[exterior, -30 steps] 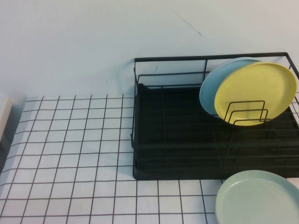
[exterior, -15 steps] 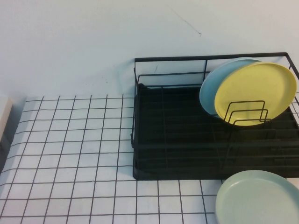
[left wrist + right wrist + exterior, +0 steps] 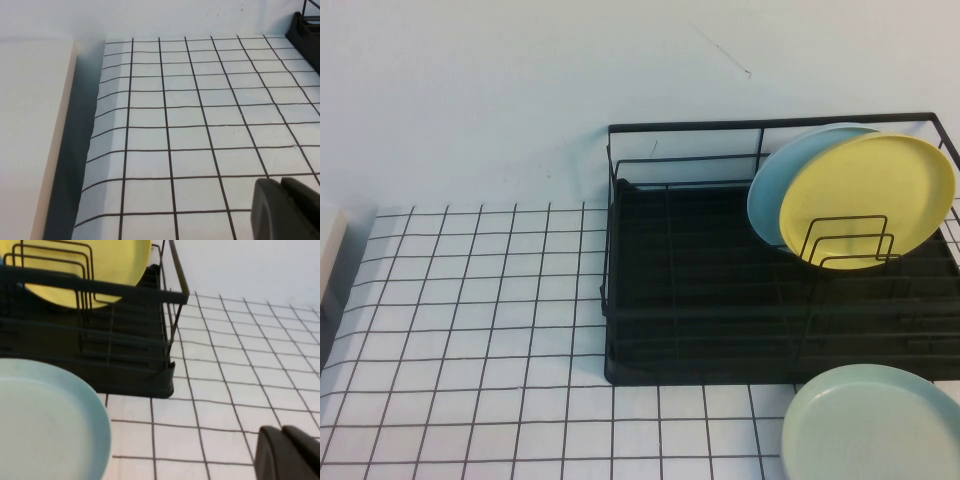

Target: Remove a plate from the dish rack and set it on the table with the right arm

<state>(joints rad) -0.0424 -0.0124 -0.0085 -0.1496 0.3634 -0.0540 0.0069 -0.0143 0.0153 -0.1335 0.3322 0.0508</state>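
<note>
The pale mint-green plate (image 3: pixel 875 425) lies flat on the gridded table (image 3: pixel 470 330) just in front of the black dish rack (image 3: pixel 700 300), at the near right; it also shows in the right wrist view (image 3: pixel 45 425). A yellow plate (image 3: pixel 868 198) and a sky-blue plate (image 3: pixel 770 180) stand upright in the rack's dividers. My right gripper (image 3: pixel 282 432) is shut and empty, beside the plate and apart from it. My left gripper (image 3: pixel 281 184) is shut and empty over the table's left part. Neither arm shows in the high view.
A white block (image 3: pixel 30 135) lies along the table's left edge, with a dark gap beside it. The rack's corner (image 3: pixel 306 30) shows far off in the left wrist view. A plain white wall stands behind the table.
</note>
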